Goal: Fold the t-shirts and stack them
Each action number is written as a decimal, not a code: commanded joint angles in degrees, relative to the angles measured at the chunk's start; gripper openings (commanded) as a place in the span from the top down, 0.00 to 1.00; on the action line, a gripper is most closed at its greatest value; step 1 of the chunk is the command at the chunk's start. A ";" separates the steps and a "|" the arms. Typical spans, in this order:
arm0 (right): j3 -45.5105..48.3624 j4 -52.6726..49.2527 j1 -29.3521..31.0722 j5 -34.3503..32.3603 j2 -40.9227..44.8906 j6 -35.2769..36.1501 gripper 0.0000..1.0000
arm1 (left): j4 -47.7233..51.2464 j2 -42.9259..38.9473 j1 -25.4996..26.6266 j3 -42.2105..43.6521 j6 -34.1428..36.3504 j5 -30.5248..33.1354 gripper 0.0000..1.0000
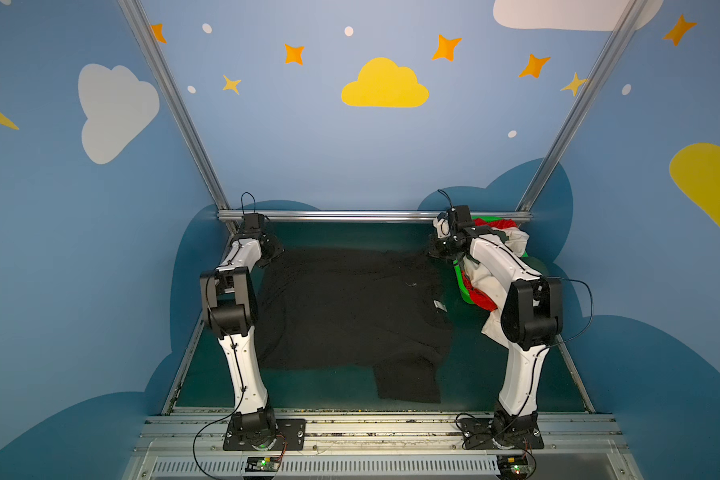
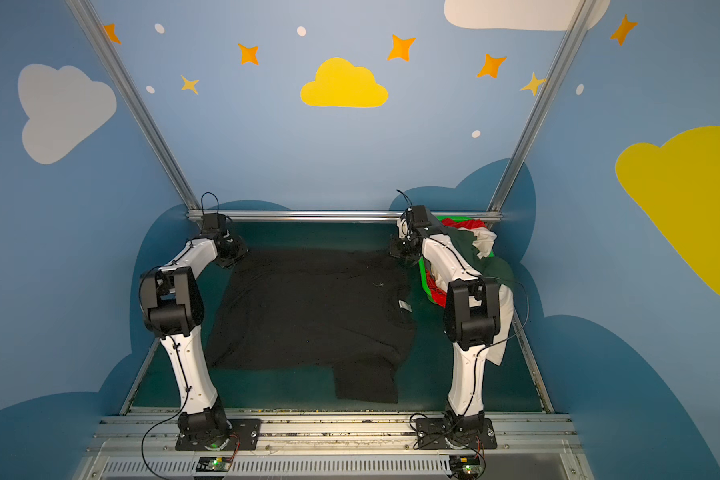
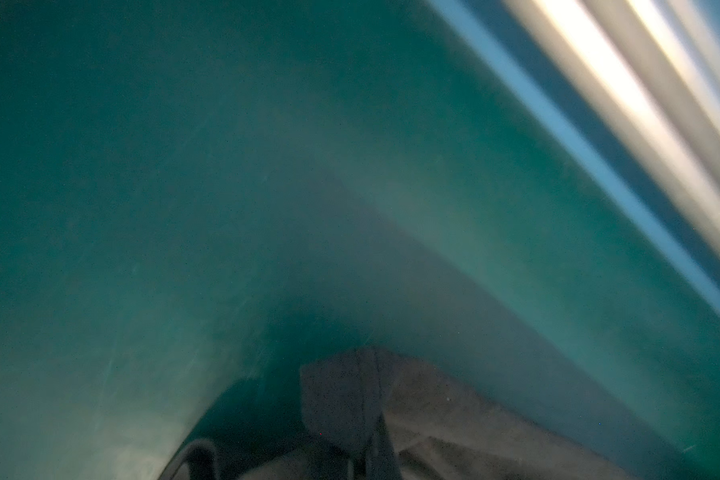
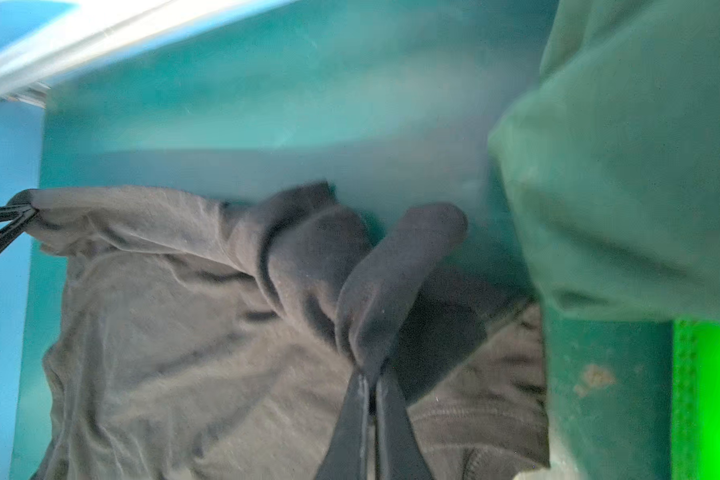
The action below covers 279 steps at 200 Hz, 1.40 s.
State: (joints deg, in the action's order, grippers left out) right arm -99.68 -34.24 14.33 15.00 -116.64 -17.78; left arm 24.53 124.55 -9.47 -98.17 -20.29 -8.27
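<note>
Black t-shirt [image 1: 341, 307] lies flat on the counter [image 1: 474, 374], long axis left-right, collar rightward; both arms' jaws pinch its far corners.

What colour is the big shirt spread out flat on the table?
Black t-shirt, clearest in both top views.

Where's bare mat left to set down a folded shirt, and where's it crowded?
Bare mat: the near strip between the black t-shirt and the front rail, left of its sleeve; the near right patch between that sleeve and the right arm; a thin band along the back rail. Crowded: the far right, where the green basket overflows with shirts.
</note>
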 commanded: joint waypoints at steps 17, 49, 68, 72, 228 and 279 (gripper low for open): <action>5.99 1.75 0.04 1.67 6.41 -0.28 1.00 | -6.25 -5.18 -0.22 6.84 1.45 2.59 0.96; 10.43 2.47 0.26 1.56 9.67 -0.30 1.00 | -8.32 -6.00 -0.32 10.77 1.35 4.58 0.96; 12.09 2.18 0.23 0.71 11.25 -0.06 1.00 | -9.56 -6.25 -0.33 12.52 1.43 5.17 0.96; 12.49 2.16 0.25 0.50 11.63 0.02 1.00 | -9.78 -6.33 -0.33 12.91 1.36 5.52 0.96; 27.03 3.14 1.33 0.49 18.55 0.05 1.00 | -30.46 -22.39 1.56 37.81 -2.93 12.23 0.91; 30.41 3.03 2.46 -0.14 17.17 -0.85 1.00 | -21.90 -35.45 5.09 47.52 -14.48 29.46 0.64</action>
State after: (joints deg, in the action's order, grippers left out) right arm -70.52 -31.03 16.27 15.64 -100.29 -18.06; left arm -1.76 93.62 -4.60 -52.56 -28.56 11.94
